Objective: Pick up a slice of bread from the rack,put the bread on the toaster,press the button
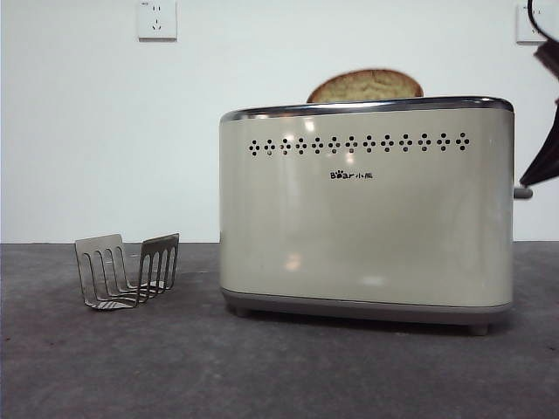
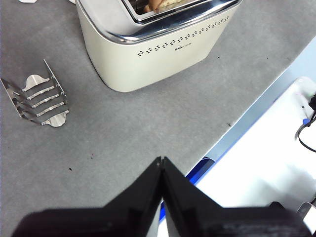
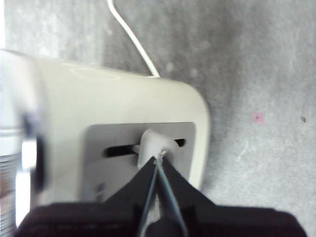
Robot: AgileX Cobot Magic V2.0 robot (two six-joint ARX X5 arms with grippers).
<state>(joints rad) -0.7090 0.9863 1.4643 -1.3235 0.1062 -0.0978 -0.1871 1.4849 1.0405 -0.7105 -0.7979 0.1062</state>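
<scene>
Bread: slice of bread (image 1: 365,86) upright in toaster (image 1: 367,218) slot.
Rack: rack (image 1: 127,271) empty, beside toaster.
Right tool (image 3: 159,158): jaws together, tips on button (image 3: 154,144).
Left tool (image 2: 161,160): jaws together, over tabletop (image 2: 123,128) edge.

Open grey table (image 1: 105,367) lies in front of the toaster (image 1: 367,209) and between it and the rack (image 1: 127,271), which stands well apart at one side. The slice of bread (image 1: 365,85) fills the top slot, its crown above the chrome rim. At the narrow end, the right gripper (image 3: 158,157), jaws together, sits on the button (image 3: 155,144), blocking that side. The left gripper (image 2: 161,160), jaws closed, hangs over bare table near its edge.
</scene>
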